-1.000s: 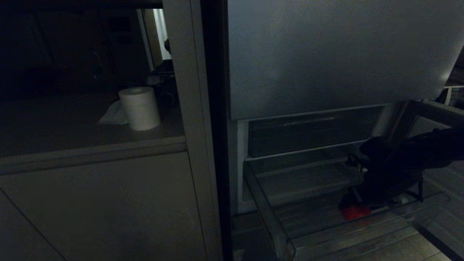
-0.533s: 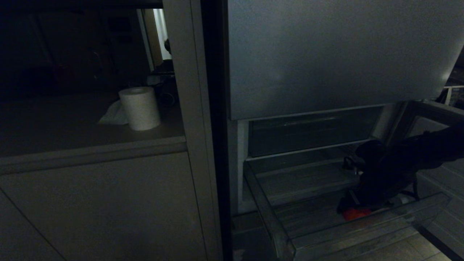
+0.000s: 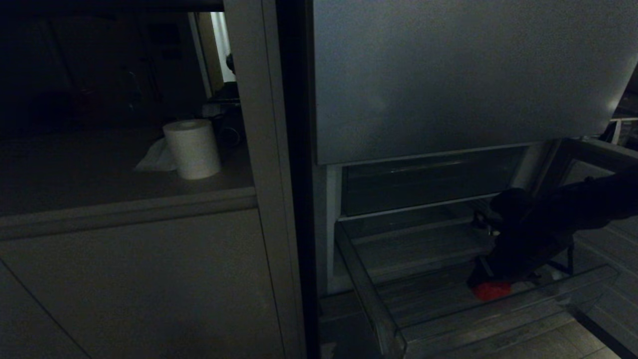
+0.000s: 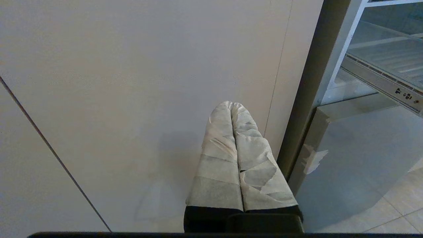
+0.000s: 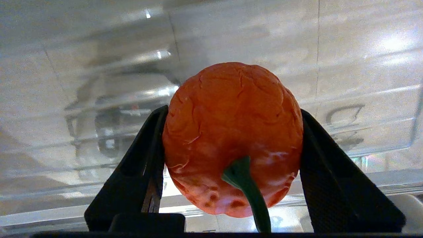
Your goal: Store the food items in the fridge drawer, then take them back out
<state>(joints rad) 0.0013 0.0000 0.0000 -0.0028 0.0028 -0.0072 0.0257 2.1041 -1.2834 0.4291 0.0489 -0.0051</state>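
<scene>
Right wrist view shows the right gripper (image 5: 231, 165), wide apart a second ago, now clamped with both fingers (image 5: 145, 165) against the red pepper (image 5: 231, 132) inside the fridge drawer (image 3: 498, 319), suggesting retrieval is starting; the left gripper (image 4: 236, 158) is pressed closed and empty.

Right end effector (image 5: 231, 148) fingers pressed around red lump; left end effector (image 4: 235, 109) closed.

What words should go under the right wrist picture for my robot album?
The right gripper closes its black fingers on both sides of a wrinkly red-orange pepper inside the clear fridge drawer.
</scene>
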